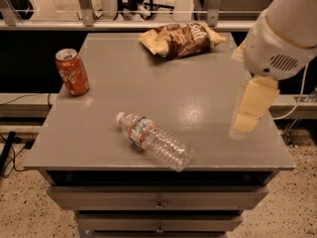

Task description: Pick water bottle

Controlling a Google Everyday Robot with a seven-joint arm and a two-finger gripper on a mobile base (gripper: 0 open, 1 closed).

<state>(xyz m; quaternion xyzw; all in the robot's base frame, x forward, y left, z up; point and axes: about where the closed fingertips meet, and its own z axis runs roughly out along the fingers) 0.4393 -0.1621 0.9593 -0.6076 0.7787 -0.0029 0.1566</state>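
On tabletop point(198, 98), water bottle point(153, 140) lies on its side near front edge; gripper point(245, 123) hangs well to its right, open. It should come from above & close across bottle's middle

I saw the water bottle point(153, 140) clear and ribbed, with a white cap and a red-white-green label band. The soda can point(72, 72) was red, the chip bag point(181, 39) brown and tan, the bench point(99, 133) plain grey. The gripper point(243, 125) over the bench's right side was cream.
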